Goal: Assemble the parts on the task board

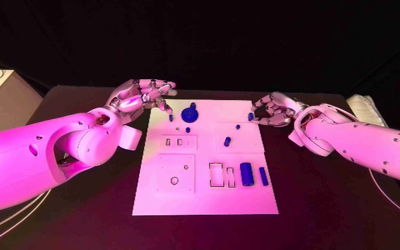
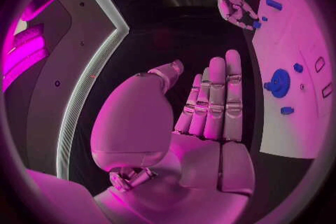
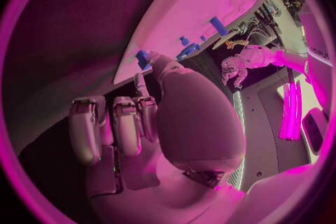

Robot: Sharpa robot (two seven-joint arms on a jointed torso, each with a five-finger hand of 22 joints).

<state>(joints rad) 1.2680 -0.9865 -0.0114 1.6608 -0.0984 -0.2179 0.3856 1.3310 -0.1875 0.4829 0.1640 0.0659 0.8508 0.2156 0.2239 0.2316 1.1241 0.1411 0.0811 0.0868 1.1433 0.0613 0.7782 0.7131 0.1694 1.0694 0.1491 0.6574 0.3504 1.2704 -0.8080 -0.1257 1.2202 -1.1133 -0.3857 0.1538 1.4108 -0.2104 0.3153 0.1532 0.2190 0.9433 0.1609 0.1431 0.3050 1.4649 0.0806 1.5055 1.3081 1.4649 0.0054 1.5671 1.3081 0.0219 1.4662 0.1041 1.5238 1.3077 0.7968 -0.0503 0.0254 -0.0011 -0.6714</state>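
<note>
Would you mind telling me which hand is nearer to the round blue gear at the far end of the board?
Left. The left hand hovers at the board's far left corner, just beside the gear. The right hand sits at the board's opposite edge, by a small blue peg.

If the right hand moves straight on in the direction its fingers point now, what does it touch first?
Probably the small blue part at the task board's far right edge: the right hand's fingers point at it from close by. Depth is unclear, so contact may already exist.

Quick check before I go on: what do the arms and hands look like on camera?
Two smooth, rounded white arm shells with small dark screw holes. Each ends in a silver, segmented many-fingered hand: left hand, right hand. Thin pale cables trail beneath the left arm.
</note>
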